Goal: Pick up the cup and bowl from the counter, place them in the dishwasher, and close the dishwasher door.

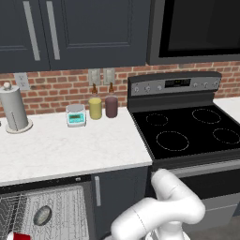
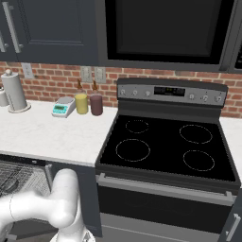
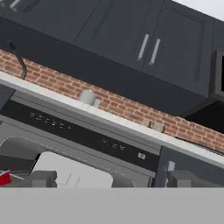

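Note:
The dishwasher [image 1: 47, 206] stands open under the white counter [image 1: 70, 150], its wire rack pulled into sight. On that rack lies the grey bowl [image 1: 42, 215]. The red cup [image 1: 18, 236] sits lower in the rack at the picture's bottom edge, and its red side also peeks in at the left of the hand view [image 3: 4, 179]. My gripper [image 3: 111, 179] is open and empty, fingertips [image 3: 41, 178] wide apart, low in front of the dishwasher's black control strip [image 3: 87, 135]. The dishwasher door panel is partly in view.
A paper towel holder [image 1: 15, 110], a teal-faced scale [image 1: 75, 115], a yellow jar [image 1: 95, 108] and a maroon jar [image 1: 111, 106] stand at the back of the counter. The black stove [image 1: 187, 131] is to the right. A narrow navy cabinet [image 1: 117, 197] separates dishwasher and stove.

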Controlling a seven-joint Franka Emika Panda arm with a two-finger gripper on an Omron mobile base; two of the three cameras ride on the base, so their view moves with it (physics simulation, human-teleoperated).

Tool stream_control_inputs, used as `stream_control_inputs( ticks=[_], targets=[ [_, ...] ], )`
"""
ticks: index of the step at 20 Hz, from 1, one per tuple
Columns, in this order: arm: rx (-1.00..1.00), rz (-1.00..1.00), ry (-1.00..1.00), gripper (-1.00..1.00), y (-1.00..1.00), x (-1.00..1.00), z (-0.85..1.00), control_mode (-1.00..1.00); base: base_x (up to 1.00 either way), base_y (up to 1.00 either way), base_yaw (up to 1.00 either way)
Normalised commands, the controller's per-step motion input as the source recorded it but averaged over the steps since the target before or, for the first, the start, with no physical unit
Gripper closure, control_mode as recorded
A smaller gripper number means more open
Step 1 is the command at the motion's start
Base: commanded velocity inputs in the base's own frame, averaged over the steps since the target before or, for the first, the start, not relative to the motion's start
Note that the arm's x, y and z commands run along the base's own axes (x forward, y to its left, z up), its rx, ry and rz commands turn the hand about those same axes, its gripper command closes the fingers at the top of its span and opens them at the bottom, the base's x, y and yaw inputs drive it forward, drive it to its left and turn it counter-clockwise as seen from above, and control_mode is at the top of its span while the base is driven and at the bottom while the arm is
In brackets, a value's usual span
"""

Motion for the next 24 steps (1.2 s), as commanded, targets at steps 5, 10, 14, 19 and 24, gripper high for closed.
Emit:
stream_control_inputs(
  ticks=[5,10,14,19,24],
  targets=[
    [0.0,0.0,-0.09,-1.0,0.36,0.13,-0.35,-1.0,0.0,0.0,0.0],
    [0.0,0.0,-0.03,-1.0,0.45,0.24,-0.33,-1.0,0.0,0.0,0.0],
    [0.0,-0.03,0.0,-1.0,0.01,0.0,-0.46,-1.0,0.0,0.0,0.0],
    [0.0,0.0,0.0,-1.0,0.13,-0.2,-0.5,-1.0,0.0,0.0,0.0],
    [0.0,0.0,0.04,-1.0,0.26,-0.15,-0.45,-1.0,0.0,0.0,0.0]
  ],
)
